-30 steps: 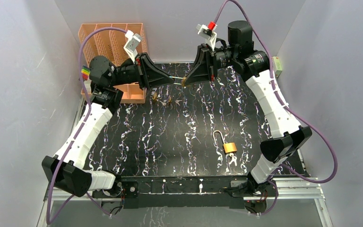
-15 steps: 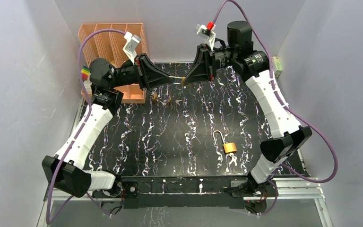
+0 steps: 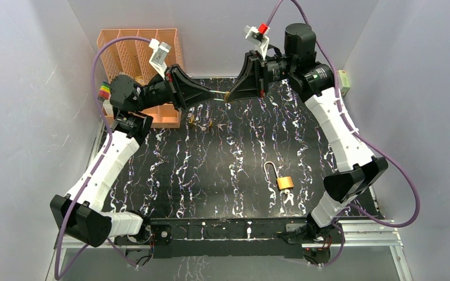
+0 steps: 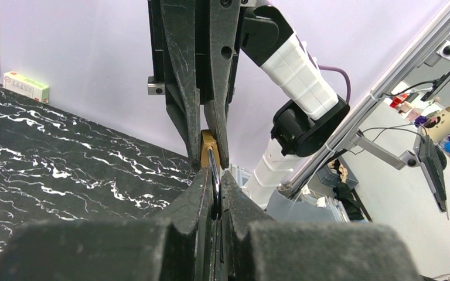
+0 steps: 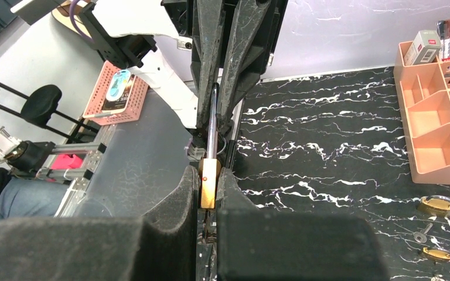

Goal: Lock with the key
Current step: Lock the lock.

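Currently holding padlock (image 3: 227, 97) from both ends, up in the air over the far part of table (image 3: 211, 170), clear of the surface. Pinching the brass body with right gripper (image 5: 208, 173), fingers narrow and pressed on its flat faces. Clamping shackle (image 4: 214, 190) with left gripper (image 4: 213, 177), fingers nearly closed with only the steel loop between them. Facing each other tip to tip, almost touching, with the lock roughly level between. Can't tell whether the shackle is seated or popped out, as the fingers hide it.

Seeing more on the marble directly below the held lock: two brass locks (image 5: 436, 205) lying flat, with key (image 5: 420, 234) between them, apart from both. Lying just beside organizer (image 3: 137, 55), which is orange and sits at the far-left corner against the back wall. Spotting markers and a small carton standing in its rear slots in the right wrist view.

Also seeing second padlock (image 3: 285, 182) flat on the near-right part of the table — well apart from the held one, shackle pointing toward the far side. Noting pale piece (image 3: 288, 198) just beside its near end, too small to name. Noting small box (image 3: 344, 79) at the far-right edge by the wall.
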{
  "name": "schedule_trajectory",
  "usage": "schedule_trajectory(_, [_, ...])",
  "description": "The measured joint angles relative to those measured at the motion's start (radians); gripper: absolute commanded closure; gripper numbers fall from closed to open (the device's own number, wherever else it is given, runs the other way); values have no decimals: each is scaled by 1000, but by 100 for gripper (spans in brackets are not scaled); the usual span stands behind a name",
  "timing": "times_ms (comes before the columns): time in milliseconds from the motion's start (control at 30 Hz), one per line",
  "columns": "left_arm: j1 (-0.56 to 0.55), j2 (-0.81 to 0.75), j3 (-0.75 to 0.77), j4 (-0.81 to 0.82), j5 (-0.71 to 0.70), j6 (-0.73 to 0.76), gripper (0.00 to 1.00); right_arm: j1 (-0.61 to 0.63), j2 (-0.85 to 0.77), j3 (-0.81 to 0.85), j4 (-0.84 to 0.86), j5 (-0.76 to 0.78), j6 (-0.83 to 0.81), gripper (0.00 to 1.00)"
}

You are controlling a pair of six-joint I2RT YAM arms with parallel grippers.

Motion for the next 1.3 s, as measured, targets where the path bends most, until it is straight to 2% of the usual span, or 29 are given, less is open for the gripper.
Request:
schedule_trajectory(533, [-126, -5, 11, 72, -185, 43, 100, -18, -23, 2, 174, -85, 108, 100])
schedule_trajectory(600, [-134, -15, 21, 38, -196, 80, 100, -21, -26, 6, 181, -92, 111, 100])
schedule_trajectory(700, [-163, -30, 69, -100, -234, 183, 99, -36, -34, 4, 184, -113, 111, 100])
schedule_trajectory(733, [-174, -32, 86, -145, -245, 216, 94, -45, -43, -6, 185, -120, 110, 100])
schedule_trajectory(767, [-186, -35, 104, -192, -255, 247, 85, -53, -57, -23, 183, -124, 109, 100])
schedule_trajectory(833, [-208, -36, 135, -283, -263, 306, 58, -65, -94, -71, 178, -122, 99, 100])
schedule_trajectory(867, [-219, -36, 145, -325, -250, 328, 49, -65, -111, -95, 178, -109, 93, 100])
schedule_trajectory(933, [-250, -37, 150, -400, -205, 364, 38, -55, -139, -143, 174, -88, 81, 100])
schedule_trajectory(1000, [-256, -44, 154, -452, -177, 390, 8, -57, -153, -185, 162, -77, 71, 100])
schedule_trajectory(1033, [-255, -44, 154, -475, -161, 401, 3, -55, -156, -200, 152, -70, 63, 100])
schedule_trajectory(1300, [-200, -52, 156, -561, -39, 422, 2, -44, -153, -204, 44, -11, -14, 100])
